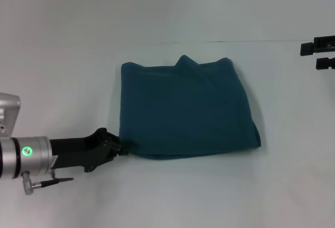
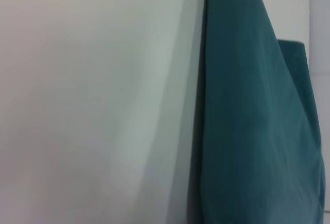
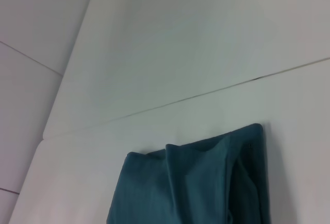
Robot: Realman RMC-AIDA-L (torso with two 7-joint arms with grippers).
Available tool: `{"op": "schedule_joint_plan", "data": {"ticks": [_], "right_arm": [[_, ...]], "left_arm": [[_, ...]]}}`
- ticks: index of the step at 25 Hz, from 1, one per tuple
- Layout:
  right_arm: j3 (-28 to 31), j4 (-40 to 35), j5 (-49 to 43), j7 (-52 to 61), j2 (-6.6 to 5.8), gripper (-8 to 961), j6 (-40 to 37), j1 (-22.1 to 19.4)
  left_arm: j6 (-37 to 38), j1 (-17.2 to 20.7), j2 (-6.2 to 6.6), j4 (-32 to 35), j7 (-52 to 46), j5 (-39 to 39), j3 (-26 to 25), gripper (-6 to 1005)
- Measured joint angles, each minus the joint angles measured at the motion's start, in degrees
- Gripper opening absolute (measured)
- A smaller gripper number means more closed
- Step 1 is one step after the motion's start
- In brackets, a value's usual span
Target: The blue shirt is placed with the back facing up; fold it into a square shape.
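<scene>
The blue shirt [image 1: 186, 110] lies folded into a rough square in the middle of the white table, with a small peak of cloth at its far edge. My left gripper [image 1: 122, 147] is low at the shirt's near left corner and touches its edge. The left wrist view shows the shirt's folded edge [image 2: 247, 121] close up on the table. My right gripper [image 1: 318, 54] is at the far right, well away from the shirt, with its two black fingers apart and nothing between them. The right wrist view shows the shirt's far edge [image 3: 196, 183].
The white table [image 1: 63, 71] has a thin seam line [image 1: 235, 41] running across behind the shirt. Nothing else stands on it.
</scene>
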Motion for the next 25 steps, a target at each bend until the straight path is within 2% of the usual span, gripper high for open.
{"op": "schedule_joint_plan", "data": {"ticks": [6, 11, 14, 17, 20, 25], "right_arm": [[0.00, 0.31, -0.06, -0.09, 0.04, 835, 0.18, 0.05], [-0.02, 0.63, -0.13, -0.35, 0.03, 836, 0.46, 0.13], [0.02, 0.67, -0.15, -0.42, 0.04, 836, 0.56, 0.08], [0.15, 0.67, -0.12, -1.13, 0.00, 837, 0.50, 0.00], [0.41, 0.67, 0.05, -3.12, -0.05, 838, -0.33, -0.04], [-0.62, 0.49, -1.18, -5.17, 0.14, 838, -0.89, -0.06]], "left_arm": [[2.30, 0.80, 0.28, 1.15, 0.57, 1.17, -1.54, 46], [3.35, 1.18, -0.05, 3.11, 1.55, 4.49, -1.51, 131], [5.61, 2.37, 0.50, 5.69, 2.33, 4.32, -3.99, 182], [10.48, 4.09, 0.47, 10.39, 4.54, 3.05, -7.47, 233], [18.27, 5.74, 0.21, 15.17, 12.24, 0.08, -11.27, 373], [27.35, 6.40, 0.04, 16.44, 30.66, -4.46, -13.45, 588]]}}
